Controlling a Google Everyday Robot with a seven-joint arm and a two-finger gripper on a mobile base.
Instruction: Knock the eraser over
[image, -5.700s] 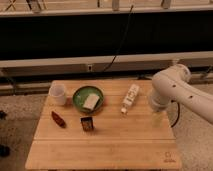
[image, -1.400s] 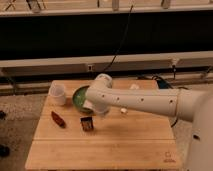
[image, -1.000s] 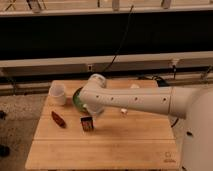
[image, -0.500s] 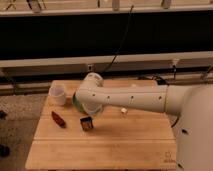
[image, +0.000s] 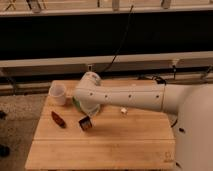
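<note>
The eraser (image: 85, 123) is a small dark block with an orange-brown face. It sits on the wooden table (image: 115, 145), left of the middle, and looks tilted. My white arm reaches across the table from the right. My gripper (image: 91, 112) is at the arm's left end, just above and right of the eraser and very close to it. The arm hides most of the gripper, and I cannot tell whether it touches the eraser.
A white cup (image: 58, 93) stands at the table's back left. A slim reddish-brown object (image: 58, 119) lies left of the eraser. A green bowl (image: 77, 103) is mostly hidden behind my arm. A small white bit (image: 123, 111) shows below the arm.
My arm has swept from the right side of the table to the left and now covers the bowl. Its end has come down beside the eraser, which now looks tilted.
</note>
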